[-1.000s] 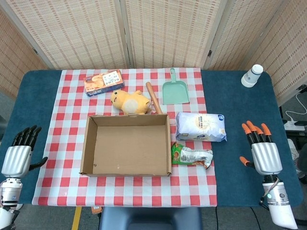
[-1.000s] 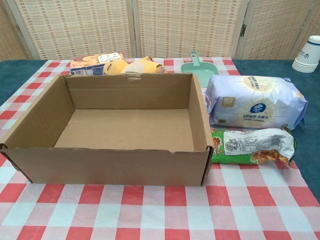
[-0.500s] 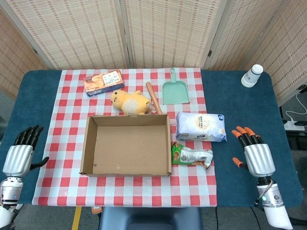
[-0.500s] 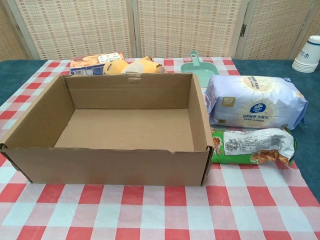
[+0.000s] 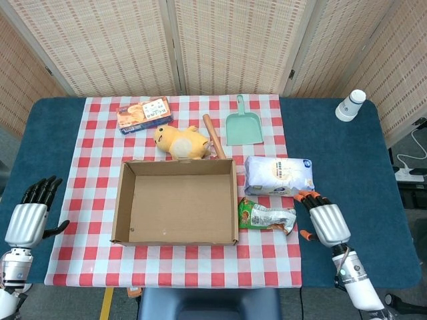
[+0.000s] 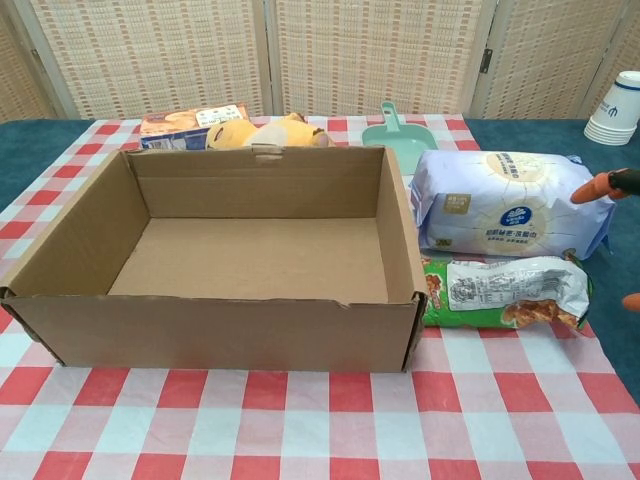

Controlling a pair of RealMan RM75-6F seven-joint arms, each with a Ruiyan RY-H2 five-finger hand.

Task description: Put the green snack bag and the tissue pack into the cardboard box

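The open cardboard box stands empty in the middle of the checked cloth. Right of it lies the green snack bag, with the white-and-blue tissue pack just behind it. My right hand hovers open just right of the snack bag, fingers spread and pointing away from me; its orange fingertips show at the chest view's right edge, near the tissue pack. My left hand is open at the table's left edge, far from both items.
Behind the box lie a yellow plush duck, an orange snack box, a wooden stick and a green dustpan. A white cup stack stands at the back right.
My right hand has moved left and toward me, from the table's right side to just beside the snack bag. The left hand has barely shifted. Objects are unmoved.
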